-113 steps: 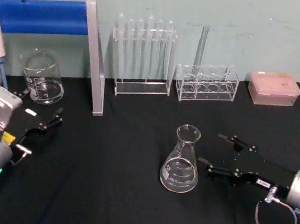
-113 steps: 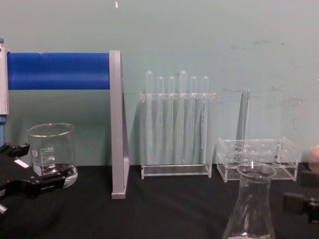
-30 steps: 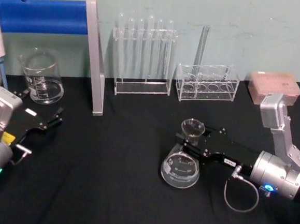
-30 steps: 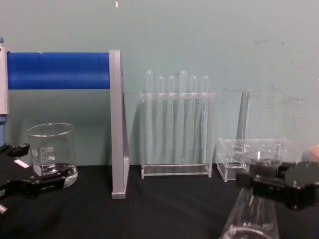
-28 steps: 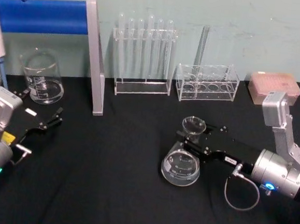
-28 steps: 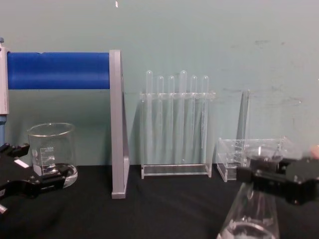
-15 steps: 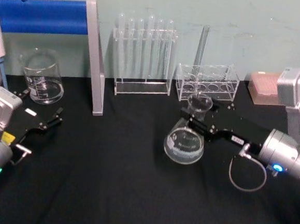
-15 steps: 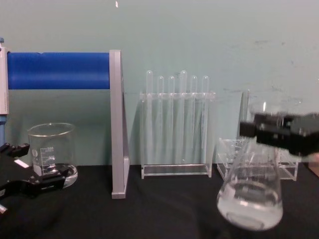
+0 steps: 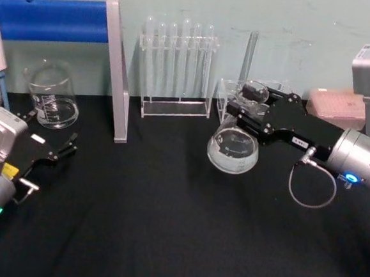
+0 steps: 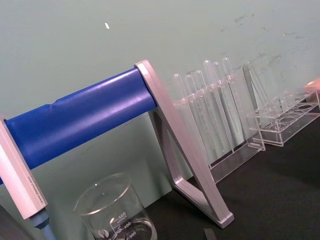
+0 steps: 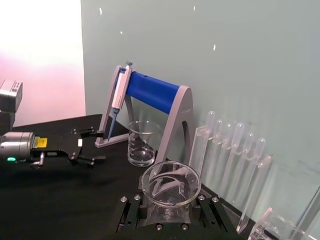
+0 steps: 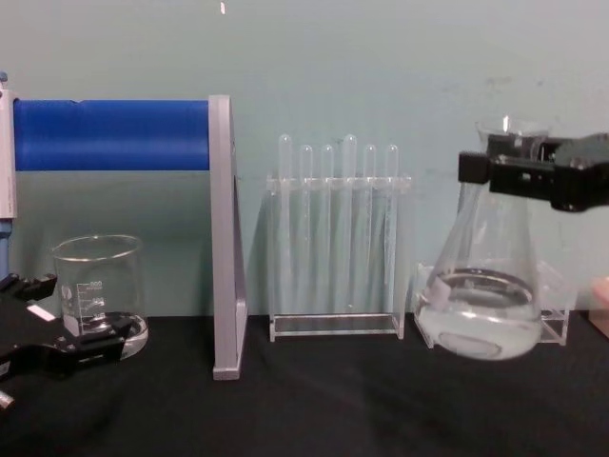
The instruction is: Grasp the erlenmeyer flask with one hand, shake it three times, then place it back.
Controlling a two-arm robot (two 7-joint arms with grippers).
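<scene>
Near-upright erlenmeyer flask point(image 12: 481, 286), neck uppermost, in right end effector point(image 12: 507, 177)

- Flask point(image 9: 233, 149): clear, glossy glass with faint white print.
- Right gripper point(image 9: 246, 109): matt black casing, small white label, smooth silvery metal wrist, glossy grey cable.
- Tabletop point(image 9: 165, 227): matt black cloth.
- Beaker point(image 9: 50, 96): clear, shiny glass with white markings.
- Stand point(image 9: 117, 75): brushed grey metal upright, smooth blue bar.
- Tube rack point(image 9: 174, 107): clear glossy plastic.
- Box point(image 9: 336, 107): translucent pink plastic.
- Wall point(image 9: 308, 33): matt pale green, scuffed.
</scene>
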